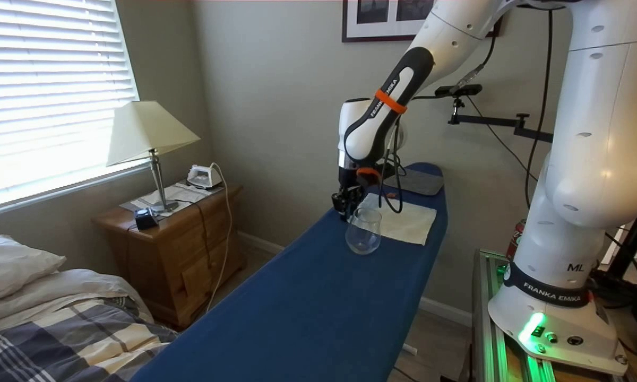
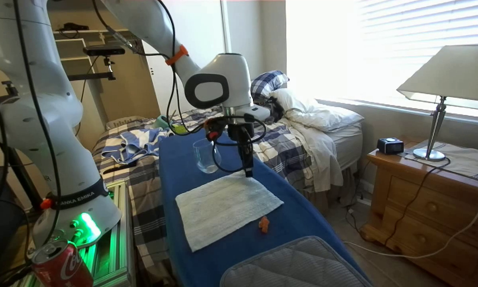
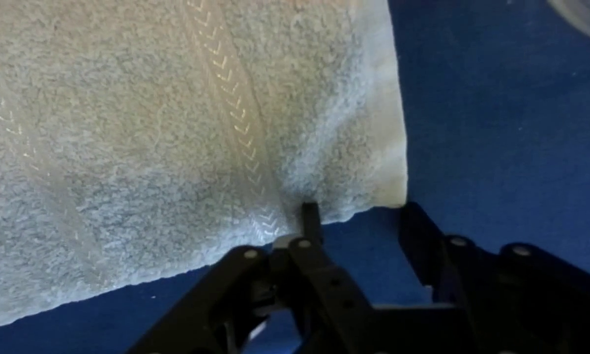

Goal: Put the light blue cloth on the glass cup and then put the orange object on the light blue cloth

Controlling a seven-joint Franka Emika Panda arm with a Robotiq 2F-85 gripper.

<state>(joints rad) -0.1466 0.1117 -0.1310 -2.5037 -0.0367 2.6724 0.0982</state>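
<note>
The step in hand appears to be the picking up of the rectangular, nearly white pale blue towelling cloth [image 2: 227,209], laid out on the dark blue fabric-covered surface [image 1: 292,318]. The black two-fingered tool [image 3: 362,210] is placed low at one corner with its jaws spread, the cloth's edge lying between the fingertips — nothing appears pinched.

For a sound grip, the fingertips should be pressed lightly to the surface and brought together slowly, so that a fold is gathered rather than skimmed over. If little fabric is caught, the tool should be shifted further in.

The small clear glass cup [image 2: 207,159] stands just beside the cloth, so the lift should be made straight up first; a trailing hem could tip it. If the cloth is centred over the cup, a flatter seat should be left for the tiny irregular orange object [image 2: 264,225] — found on the surface beside the cloth's edge, away from the cup.
</note>
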